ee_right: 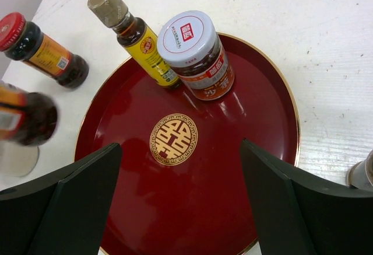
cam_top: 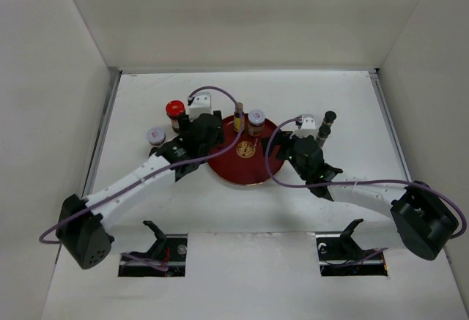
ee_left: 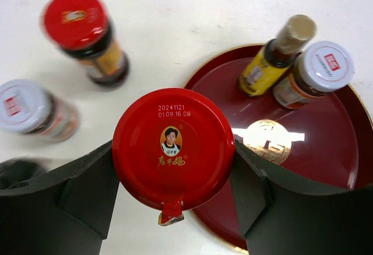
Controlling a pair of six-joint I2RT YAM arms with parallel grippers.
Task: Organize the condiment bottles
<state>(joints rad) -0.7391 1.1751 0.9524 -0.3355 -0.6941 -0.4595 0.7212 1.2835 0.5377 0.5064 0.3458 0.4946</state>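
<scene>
my left jaws are clamped on a red-lidded jar, with a finger pressed against each side of its lid. the lid faces my left wrist camera and carries a printed date and a small portrait. the jar is at the left rim of the dark red tray, partly over that rim. i cannot tell whether its base touches anything. in my right wrist view it shows only as a dark blur at the left edge.

my right jaws stand wide apart with nothing between them. they hang above the near right part of the tray, whose gold emblem shows in the gap.

two condiment bottles stand upright on the far part of the tray, just beside each other: a yellow-labelled bottle with a tan cap, and to its right a white-capped jar with a red label.

on the white worktop, left of the tray, stands a second red-capped jar. a pale-capped jar is near it, further left and closer to me. a slim black-capped bottle stands off the tray on the right, close beside my right wrist.
</scene>
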